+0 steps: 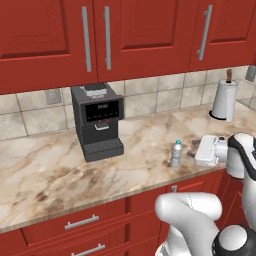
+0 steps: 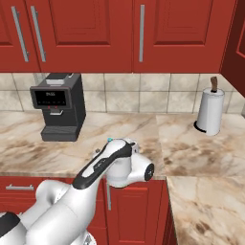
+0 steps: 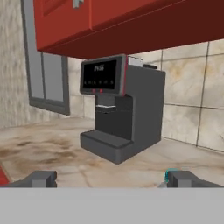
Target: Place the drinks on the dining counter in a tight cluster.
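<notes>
1. Water bottle (image 1: 176,153): small, clear, blue-capped, upright on the marbled bench (image 1: 45,170), well to the right of the coffee machine (image 1: 98,121), near the front edge.
2. Jaws (image 3: 112,178): spread wide, holding nothing, level and facing the coffee machine.
3. Bottle just beside the right-hand fingertip (image 3: 183,178), blue cap peeking past it, not between the tips; long axis vertical.
4. Likely needs a sideways shift toward the bottle before closing.

So the little clear water bottle (image 1: 176,153) with its blue cap is standing upright near the front edge of the marbled wall counter (image 1: 60,170), looks unopened but it's kinda tiny to tell.
</notes>
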